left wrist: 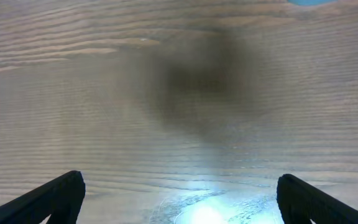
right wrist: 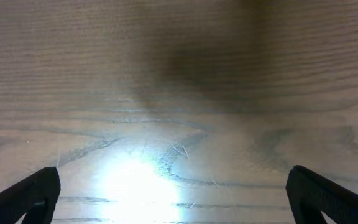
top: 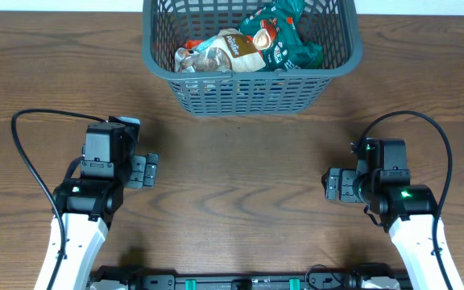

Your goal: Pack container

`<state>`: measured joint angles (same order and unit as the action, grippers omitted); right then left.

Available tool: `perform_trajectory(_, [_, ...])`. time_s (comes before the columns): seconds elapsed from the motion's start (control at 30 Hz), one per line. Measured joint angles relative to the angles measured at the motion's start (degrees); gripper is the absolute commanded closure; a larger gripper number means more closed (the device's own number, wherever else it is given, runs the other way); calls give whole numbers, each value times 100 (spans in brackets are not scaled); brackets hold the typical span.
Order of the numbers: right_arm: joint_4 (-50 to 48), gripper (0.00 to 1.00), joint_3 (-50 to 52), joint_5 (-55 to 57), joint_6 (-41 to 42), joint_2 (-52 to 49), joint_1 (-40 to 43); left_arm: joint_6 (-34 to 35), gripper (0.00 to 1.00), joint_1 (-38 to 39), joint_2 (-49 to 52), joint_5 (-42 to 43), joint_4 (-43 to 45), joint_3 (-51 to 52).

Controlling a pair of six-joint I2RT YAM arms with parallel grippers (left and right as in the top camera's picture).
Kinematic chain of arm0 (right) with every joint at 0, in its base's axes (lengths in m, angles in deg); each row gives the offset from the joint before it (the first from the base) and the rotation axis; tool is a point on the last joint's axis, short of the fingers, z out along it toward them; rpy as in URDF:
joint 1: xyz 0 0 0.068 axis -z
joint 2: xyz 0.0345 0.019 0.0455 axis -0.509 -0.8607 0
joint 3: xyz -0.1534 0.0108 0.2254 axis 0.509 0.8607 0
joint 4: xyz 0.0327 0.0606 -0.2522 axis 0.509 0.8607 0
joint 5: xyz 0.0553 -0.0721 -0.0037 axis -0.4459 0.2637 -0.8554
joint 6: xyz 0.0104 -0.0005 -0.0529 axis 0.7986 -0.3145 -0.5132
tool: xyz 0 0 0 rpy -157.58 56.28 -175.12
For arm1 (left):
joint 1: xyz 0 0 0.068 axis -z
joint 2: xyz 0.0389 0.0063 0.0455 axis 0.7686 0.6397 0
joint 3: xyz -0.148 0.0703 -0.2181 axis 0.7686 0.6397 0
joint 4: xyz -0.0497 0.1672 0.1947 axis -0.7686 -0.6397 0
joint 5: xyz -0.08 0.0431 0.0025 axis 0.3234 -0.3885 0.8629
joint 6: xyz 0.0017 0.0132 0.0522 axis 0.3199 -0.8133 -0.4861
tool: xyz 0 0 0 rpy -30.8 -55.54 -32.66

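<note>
So both arms sit at the near side of the wooden surface [top: 240, 201], well apart from each other. The left gripper [top: 145, 171] has its fingers [left wrist: 61, 193] spread wide, and its wrist view shows just wood grain between them, so it's not clamped on anything. Same deal with the right gripper [top: 333, 184]: fingers [right wrist: 36, 193] are way out at the edges of its view, with only wood and a bright glare patch between. Neither actually touches the wood. The container [top: 248, 89] sits at the far edge, middle, well apart from both grippers, with a green snack pack [top: 284, 36] and a tan snack pack [top: 236, 48] lying inside.
</note>
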<state>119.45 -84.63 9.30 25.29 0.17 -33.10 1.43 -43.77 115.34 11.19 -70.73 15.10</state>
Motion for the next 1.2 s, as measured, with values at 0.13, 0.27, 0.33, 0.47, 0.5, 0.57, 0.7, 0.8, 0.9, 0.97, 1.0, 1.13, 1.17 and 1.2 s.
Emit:
perform_trajectory(0.13, [0, 1, 0, 0, 0, 24, 0, 0, 1, 0, 0, 0, 0, 0])
perform_trajectory(0.27, [0, 1, 0, 0, -2, 24, 0, 0, 1, 0, 0, 0, -4, 0])
perform_trajectory(0.33, [0, 1, 0, 0, 0, 24, 0, 0, 1, 0, 0, 0, -4, 0])
perform_trajectory(0.47, [0, 1, 0, 0, 0, 90, 0, 0, 1, 0, 0, 0, -4, 0])
perform_trajectory(0.5, [2, 1, 2, 0, 0, 162, 0, 0, 1, 0, 0, 0, -4, 0])
perform_trajectory(0.57, [4, 1, 4, -2, -2, 369, 0, 0, 1, 0, 0, -2, -4, 0])
perform_trajectory(0.7, [2, 1, 7, -2, 0, 1049, 0, 0, 2, 0, 0, -2, -9, 0])
perform_trajectory(0.8, [39, 1, 7, 42, -9, 1650, -2, 0, 1, 0, 0, -2, -11, 0])
perform_trajectory(0.9, [149, 1, 7, 162, -28, 2341, -2, 0, 1, 0, 2, -2, -17, 0])
perform_trajectory(0.97, [74, 1, 13, 149, -48, 2879, -2, 0, 1, 0, 2, -2, -17, 0])
perform_trajectory(1.0, [13, 1, 17, 120, -66, 3077, -2, 0, 1, 0, 2, -2, -15, 0])
perform_trajectory(1.13, [-634, 1, 350, -26, -295, 4164, -2, 0, 2, 0, 2, -2, -15, 0])
perform_trajectory(1.17, [-870, 1, 533, -48, -367, 4415, -2, 0, 1, 0, 2, -2, -15, 0])
perform_trajectory(1.2, [-1099, 1, 688, -55, -404, 4579, -2, 0, 1, 0, 4, -2, -17, 0])
